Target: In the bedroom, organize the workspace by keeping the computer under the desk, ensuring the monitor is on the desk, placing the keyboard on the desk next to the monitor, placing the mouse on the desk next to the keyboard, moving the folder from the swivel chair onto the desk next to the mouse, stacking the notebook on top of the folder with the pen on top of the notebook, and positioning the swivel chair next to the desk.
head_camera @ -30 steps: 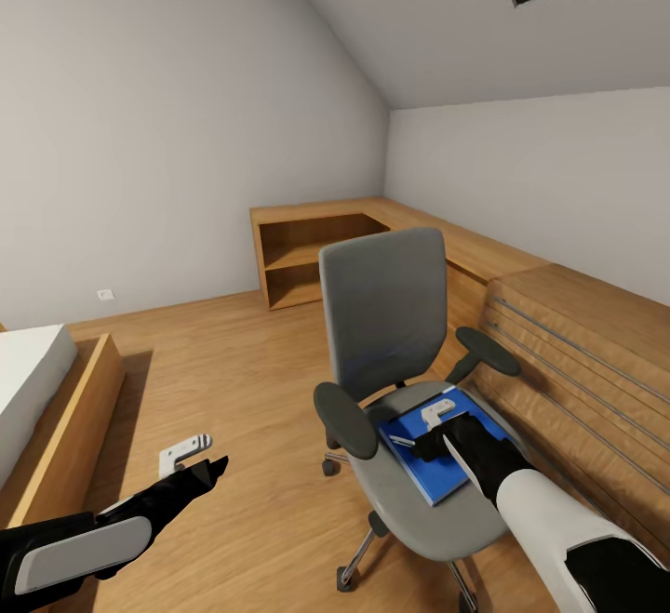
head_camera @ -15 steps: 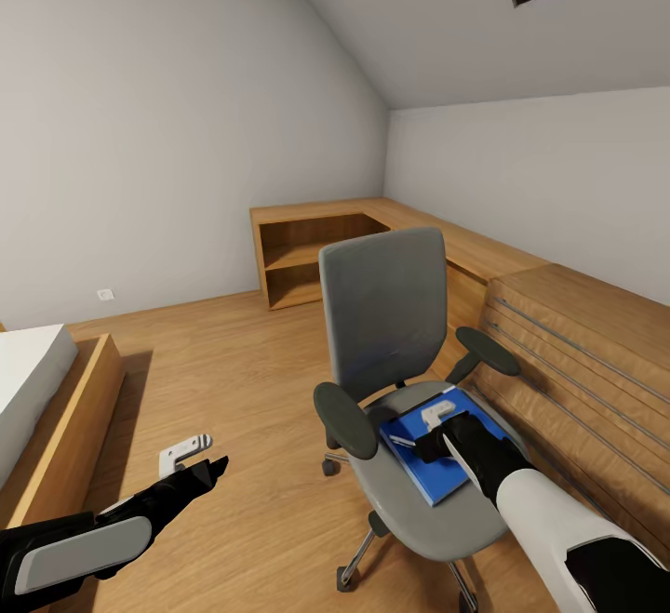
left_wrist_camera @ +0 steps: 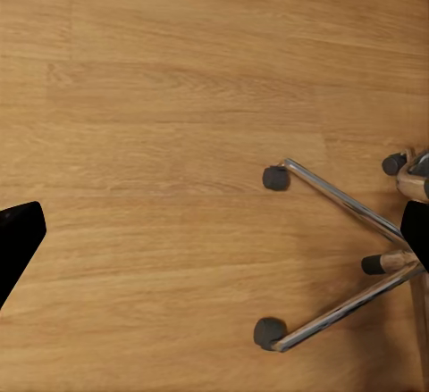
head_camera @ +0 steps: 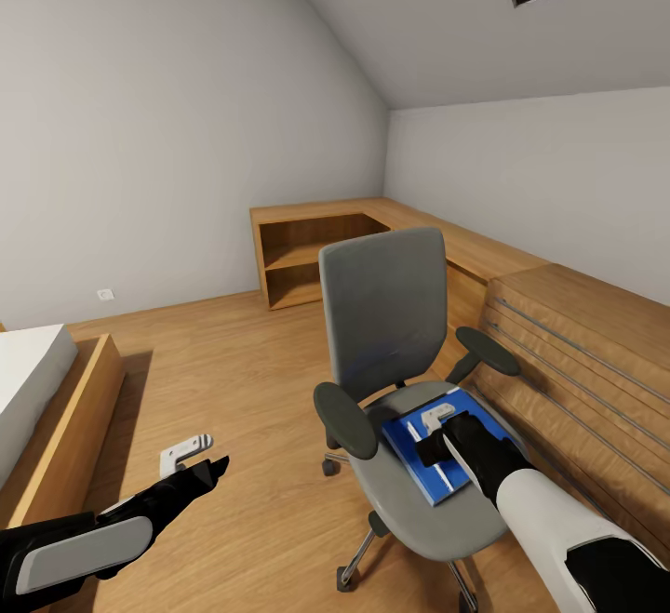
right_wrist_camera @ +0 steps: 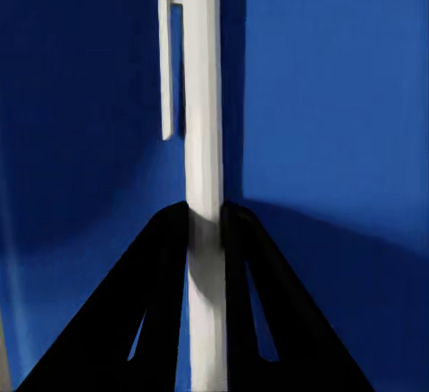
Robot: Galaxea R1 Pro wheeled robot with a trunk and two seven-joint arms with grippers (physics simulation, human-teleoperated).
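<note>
Hidden or unclear: the right arm covers the middle of the folder (head_camera: 419, 446), so the notebook cannot be made out. The right forearm is cut off at the near right edge of the head view; the left arm is cut off at the near left edge.

Right gripper (head_camera: 434, 423): lowered over the seat of the swivel chair (head_camera: 383, 311), wrist angled down and toward the far left. In the right wrist view the two dark fingers (right_wrist_camera: 147, 307) press against either side of the pen (right_wrist_camera: 202, 124), a whitish stick with a clip, over the blue folder surface; closed on the pen.

Left gripper (head_camera: 186, 453): held low over the wood floor (head_camera: 242, 380), left of the chair, arm reaching forward. Its dark fingers appear spread with nothing between them.

Folder lies flat on the chair seat, toward the seat's right side, between the black armrests.

Room: open floor to the left of the chair, up to the bed frame (head_camera: 65, 418) at the left edge. Wood cabinets (head_camera: 577, 353) stand just right of the chair; chrome base spokes (left_wrist_camera: 344, 200) and casters rest on bare floor.
</note>
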